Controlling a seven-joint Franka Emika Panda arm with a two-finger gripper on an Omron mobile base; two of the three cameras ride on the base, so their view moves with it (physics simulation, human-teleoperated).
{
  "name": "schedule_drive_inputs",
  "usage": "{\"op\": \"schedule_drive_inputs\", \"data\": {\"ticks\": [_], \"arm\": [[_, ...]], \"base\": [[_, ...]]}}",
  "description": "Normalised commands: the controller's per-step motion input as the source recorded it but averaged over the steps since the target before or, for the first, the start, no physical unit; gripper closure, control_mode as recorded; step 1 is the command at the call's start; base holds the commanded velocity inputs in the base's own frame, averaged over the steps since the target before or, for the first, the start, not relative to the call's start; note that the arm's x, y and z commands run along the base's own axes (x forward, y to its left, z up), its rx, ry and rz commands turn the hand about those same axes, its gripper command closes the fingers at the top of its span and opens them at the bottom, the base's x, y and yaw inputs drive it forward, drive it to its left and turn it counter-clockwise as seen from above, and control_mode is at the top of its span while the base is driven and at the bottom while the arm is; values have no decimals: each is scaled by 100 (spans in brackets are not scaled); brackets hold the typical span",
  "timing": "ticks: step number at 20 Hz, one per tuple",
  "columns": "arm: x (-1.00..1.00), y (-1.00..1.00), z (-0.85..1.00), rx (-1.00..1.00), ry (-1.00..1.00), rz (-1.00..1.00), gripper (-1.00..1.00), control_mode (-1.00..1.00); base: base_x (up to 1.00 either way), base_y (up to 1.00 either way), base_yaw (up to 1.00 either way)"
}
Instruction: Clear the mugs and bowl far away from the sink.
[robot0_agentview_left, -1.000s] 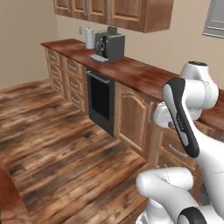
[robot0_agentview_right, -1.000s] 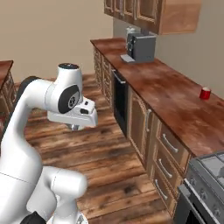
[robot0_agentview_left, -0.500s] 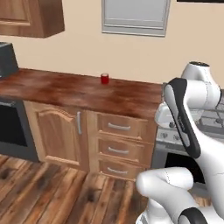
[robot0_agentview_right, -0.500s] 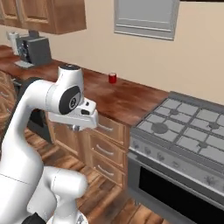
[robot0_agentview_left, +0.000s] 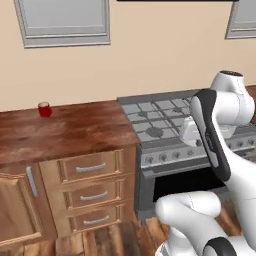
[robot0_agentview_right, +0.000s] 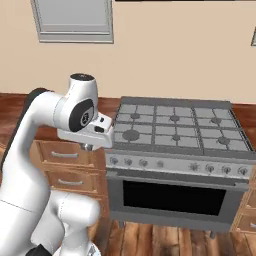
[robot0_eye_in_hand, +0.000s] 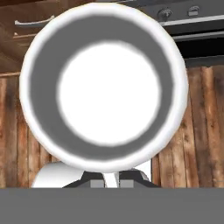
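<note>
A white mug (robot0_eye_in_hand: 104, 85) faces its open mouth at me in the hand view, close up, with wooden floor behind it. My gripper (robot0_eye_in_hand: 109, 176) is shut on the mug's handle, and only the tops of the dark fingertips show under it. In the right base view the hand (robot0_agentview_right: 88, 134) hangs in front of the stove's left end, above the drawers. A red mug (robot0_agentview_left: 44, 109) stands on the wooden counter (robot0_agentview_left: 75, 131) near the wall, far left of my arm. The bowl and the sink are out of view.
A steel stove (robot0_agentview_right: 175, 131) with several burners and an oven door (robot0_agentview_right: 175, 199) stands straight ahead. Wooden drawers (robot0_agentview_left: 85, 192) lie under the counter to its left. A window (robot0_agentview_left: 64, 22) is set in the wall above. Plank floor runs along the cabinets.
The whole scene has swept sideways as the base moved: the coffee machine counter is gone and the stove now stands ahead. The arm keeps its pose, still holding the white mug.
</note>
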Motion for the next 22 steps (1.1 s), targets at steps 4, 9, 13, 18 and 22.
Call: {"op": "schedule_drive_inputs", "data": {"ticks": [4,9,13,18,22], "arm": [[0,0,0,0,0,0,100,100],[0,0,0,0,0,0,100,100],[0,0,0,0,0,0,100,100],[0,0,0,0,0,0,100,100],[0,0,0,0,0,0,100,100]], "base": [[54,100,-27],[18,95,-5],[8,22,0],[51,13,7],[74,0,14]]}}
